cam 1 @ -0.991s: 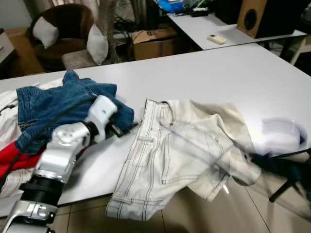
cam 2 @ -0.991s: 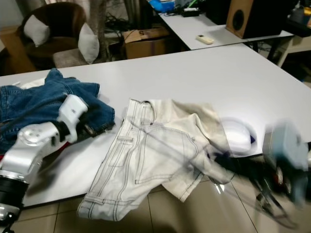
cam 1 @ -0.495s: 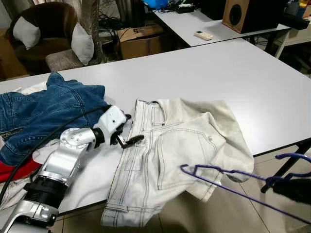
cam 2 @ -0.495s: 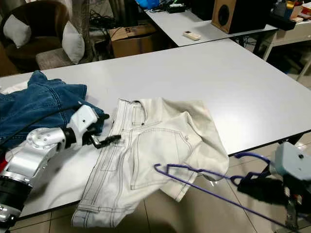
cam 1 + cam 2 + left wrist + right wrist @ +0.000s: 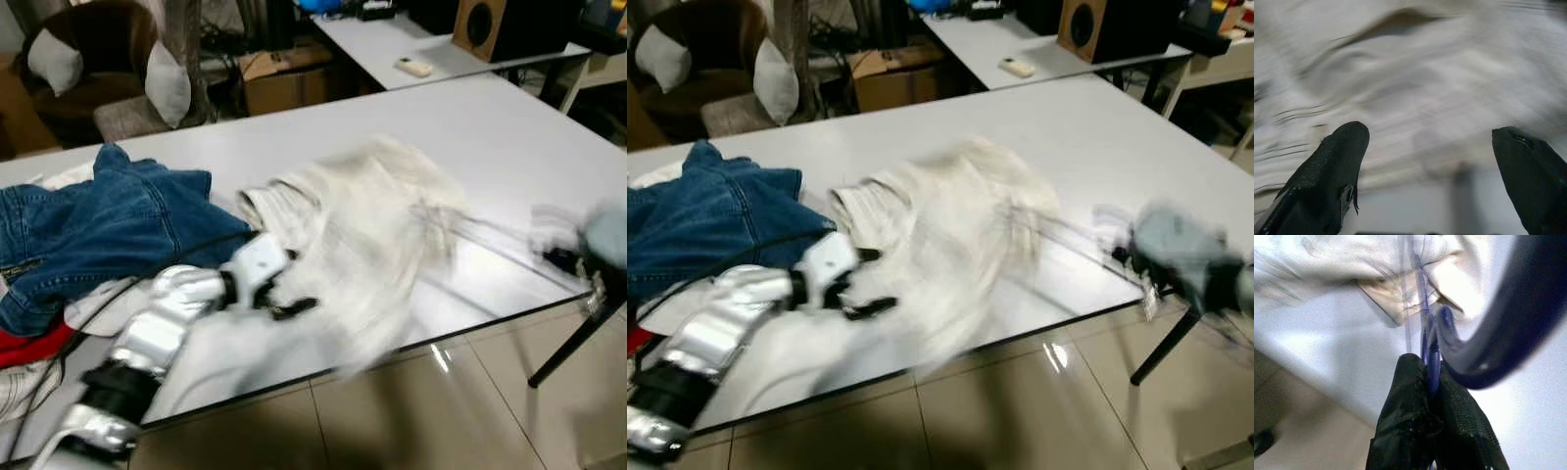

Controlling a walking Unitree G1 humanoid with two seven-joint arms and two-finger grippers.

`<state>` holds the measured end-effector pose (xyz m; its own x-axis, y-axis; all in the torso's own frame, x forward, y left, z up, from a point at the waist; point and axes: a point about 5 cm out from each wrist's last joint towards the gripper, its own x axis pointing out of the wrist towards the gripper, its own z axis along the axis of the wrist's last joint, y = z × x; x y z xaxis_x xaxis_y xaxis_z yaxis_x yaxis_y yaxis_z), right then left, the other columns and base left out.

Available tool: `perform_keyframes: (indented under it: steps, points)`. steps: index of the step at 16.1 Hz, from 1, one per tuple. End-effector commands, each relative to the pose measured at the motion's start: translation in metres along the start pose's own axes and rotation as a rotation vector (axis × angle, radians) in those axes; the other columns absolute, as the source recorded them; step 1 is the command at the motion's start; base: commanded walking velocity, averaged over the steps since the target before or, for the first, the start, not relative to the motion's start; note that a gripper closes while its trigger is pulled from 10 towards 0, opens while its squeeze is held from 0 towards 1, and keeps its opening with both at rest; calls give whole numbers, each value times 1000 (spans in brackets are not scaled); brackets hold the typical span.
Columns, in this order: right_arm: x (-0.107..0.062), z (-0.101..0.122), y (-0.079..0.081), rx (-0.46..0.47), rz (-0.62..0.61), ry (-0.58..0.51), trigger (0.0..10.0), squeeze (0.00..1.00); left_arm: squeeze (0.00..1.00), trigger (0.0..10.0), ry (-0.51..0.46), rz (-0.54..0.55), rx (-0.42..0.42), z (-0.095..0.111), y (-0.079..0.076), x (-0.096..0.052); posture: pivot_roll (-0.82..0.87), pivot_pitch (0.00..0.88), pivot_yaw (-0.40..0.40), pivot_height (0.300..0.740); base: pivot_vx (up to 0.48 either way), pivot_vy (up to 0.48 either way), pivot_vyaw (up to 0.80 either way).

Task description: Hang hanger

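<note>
purple wire hanger [image 5: 1422, 328] pinched in the right gripper [image 5: 1432, 396], its long end over the pale trousers [image 5: 362, 225] on the white table [image 5: 490, 127].

the head views are blurred: soft cream denim with dark stitching, rumpled blue jeans [image 5: 108, 220] beside it. the left wrist view shows the left gripper [image 5: 1427, 166] spread wide just above the cream cloth; the right wrist view shows black textured fingers [image 5: 1400, 431] closed on the thin, curved hook.

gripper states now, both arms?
Left gripper: open, fingers spread over the white jeans, holding nothing.
Right gripper: closed on the purple hanger.
</note>
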<state>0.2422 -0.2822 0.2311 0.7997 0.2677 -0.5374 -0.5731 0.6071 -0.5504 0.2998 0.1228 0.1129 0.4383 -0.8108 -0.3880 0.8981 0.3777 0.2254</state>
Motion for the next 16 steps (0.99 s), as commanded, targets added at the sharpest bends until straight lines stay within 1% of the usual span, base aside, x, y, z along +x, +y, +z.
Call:
perform_keyframes:
  steps: [1, 2, 3, 5, 7, 8, 9, 10, 11, 12, 13, 14, 15, 16]
  points:
    - [4, 1, 0, -28, -15, 0, 10000, 0, 0, 10000, -4, -7, 19, 4, 3, -2, -232, 0, 109, 740, 0, 0, 0]
    - [13, 6, -3, -36, -44, -29, 10000, 0, 0, 10000, -23, -29, 20, 8, 0, 5, -232, 0, 112, 740, 0, 0, 0]
    - [27, 15, -2, -43, -73, -80, 10000, 0, 0, 10000, -50, -64, 23, 15, -7, 17, -234, 0, 113, 740, 0, 0, 0]
    - [42, 26, 6, -33, -68, -141, 10000, 0, 0, 10000, -97, -97, 21, 26, -15, 35, -234, 0, 115, 740, 0, 0, 0]
    - [45, 29, 13, -41, -60, -163, 10000, 0, 0, 10000, -162, -116, 12, 38, -22, 47, -240, 0, 127, 740, 0, 0, 0]
    - [42, 27, 13, -49, -72, -153, 10000, 0, 0, 10000, -220, -110, -3, 47, -25, 52, -240, 0, 127, 740, 0, 0, 0]
    - [30, 23, 9, -60, -112, -126, 10000, 0, 0, 10000, -283, -70, -22, 55, -18, 49, -251, 0, 144, 740, 0, 0, 0]
    - [27, 23, 8, -66, -122, -119, 10000, 0, 0, 10000, -293, -59, -26, 56, -16, 47, -251, 0, 144, 740, 0, 0, 0]
    - [18, 26, 5, -64, -137, -123, 10000, 0, 0, 10000, -299, -30, -40, 55, -7, 39, -255, 0, 150, 740, 0, 0, 0]
    - [10, 34, 7, -43, -120, -167, 10000, 0, 0, 10000, -284, 8, -39, 51, 3, 29, -264, 0, 160, 740, 0, 0, 0]
    - [6, 45, 13, 11, -58, -248, 10000, 0, 0, 10000, -261, 44, -31, 46, 10, 20, -265, 0, 163, 740, 0, 0, 0]
    - [5, 54, 24, 16, 33, -299, 10000, 0, 0, 10000, -231, 70, -19, 40, 16, 8, -262, 0, 161, 740, 0, 0, 0]
    - [7, 60, 35, 1, 106, -332, 10000, 0, 0, 10000, -197, 110, -12, 34, 22, -4, -251, 0, 153, 740, 0, 0, 0]
    - [11, 66, 44, 32, 152, -378, 10000, 0, 0, 10000, -167, 146, -13, 27, 26, -14, -246, 0, 149, 740, 0, 0, 0]
